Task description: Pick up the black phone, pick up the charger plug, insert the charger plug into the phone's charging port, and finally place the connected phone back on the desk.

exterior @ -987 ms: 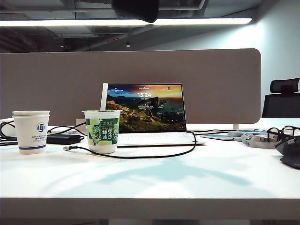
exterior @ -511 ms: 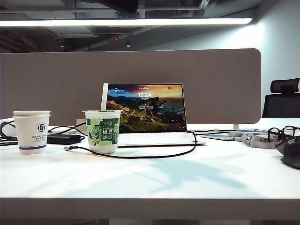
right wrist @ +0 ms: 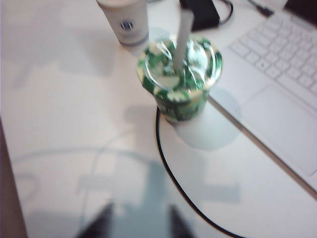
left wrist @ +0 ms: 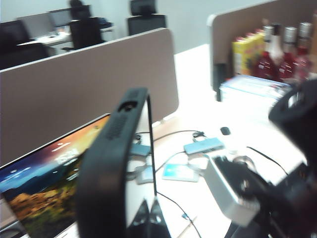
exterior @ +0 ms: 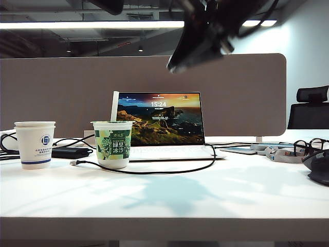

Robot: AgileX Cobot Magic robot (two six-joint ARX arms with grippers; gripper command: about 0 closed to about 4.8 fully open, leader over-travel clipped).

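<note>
In the left wrist view the black phone (left wrist: 116, 163) stands on edge, held up high, with my left gripper (left wrist: 151, 215) shut on it. A small opening (left wrist: 130, 105) shows in its narrow end. In the exterior view that hand is a dark shape (exterior: 110, 5) at the top edge. The charger plug (exterior: 73, 162) lies on the desk (exterior: 205, 195) left of the green cup (exterior: 112, 144); its black cable (exterior: 169, 171) loops right. My right gripper (exterior: 177, 63) is moving down toward the desk. It is open (right wrist: 140, 222) above the cable (right wrist: 166, 168), near the cup (right wrist: 179, 79). No plug shows there.
An open laptop (exterior: 159, 118) stands behind the green cup. A white paper cup (exterior: 34, 144) and a small black brick (exterior: 69, 152) sit at the left. Glasses (exterior: 308, 146) and a dark mouse (exterior: 320, 167) lie at the right. The fabric divider (exterior: 61, 92) backs the desk.
The dark left hand at the top edge has slid leftward. The right arm has swung into the exterior view from the upper right.
</note>
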